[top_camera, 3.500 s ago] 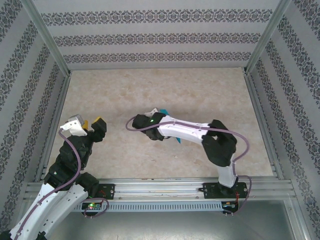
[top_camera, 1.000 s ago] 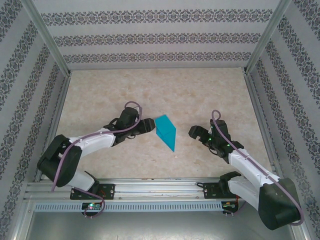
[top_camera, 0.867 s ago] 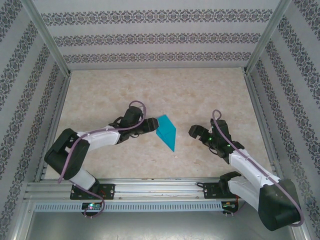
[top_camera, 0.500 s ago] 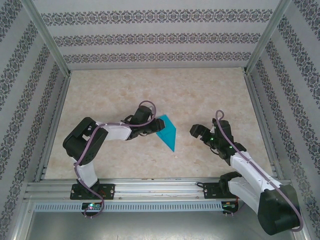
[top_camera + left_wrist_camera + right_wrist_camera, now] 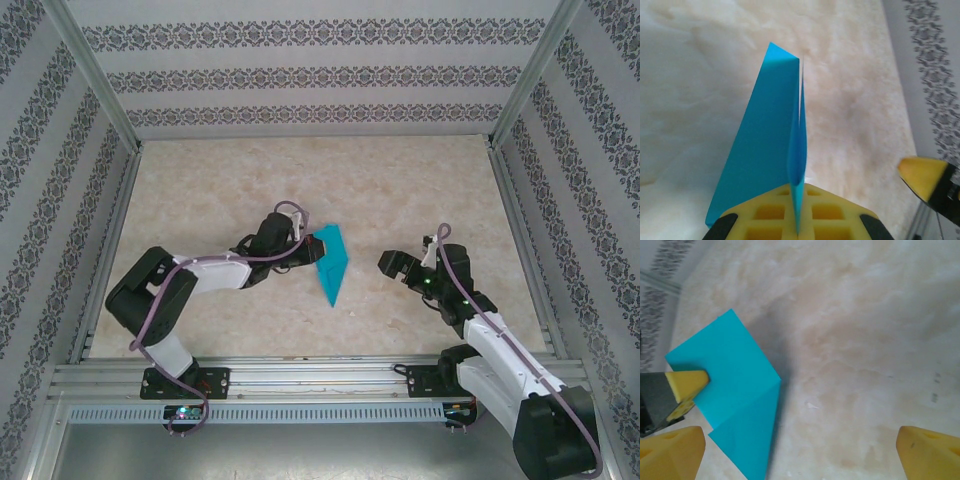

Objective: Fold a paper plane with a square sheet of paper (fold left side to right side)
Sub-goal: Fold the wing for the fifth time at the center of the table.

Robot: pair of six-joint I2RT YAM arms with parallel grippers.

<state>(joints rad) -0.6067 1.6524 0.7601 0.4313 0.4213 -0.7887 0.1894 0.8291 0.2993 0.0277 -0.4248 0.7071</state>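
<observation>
Left tool (image 5: 311, 244) clamps left edge of folded paper (image 5: 331, 268).

A beige marbled table (image 5: 400, 190) — boxed in by white walls (image 5: 300, 70) with grey ornamental stripes — aluminium rails (image 5: 320, 375) in front.

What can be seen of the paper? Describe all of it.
The paper is thin, plain teal-blue, folded into a narrow shape whose sharp point aims toward the near edge. A crease runs along it. One flap stands up on edge, pinched between the yellow pads of the shut left tool. The other flap hangs above the beige table, about mid-table.
</observation>
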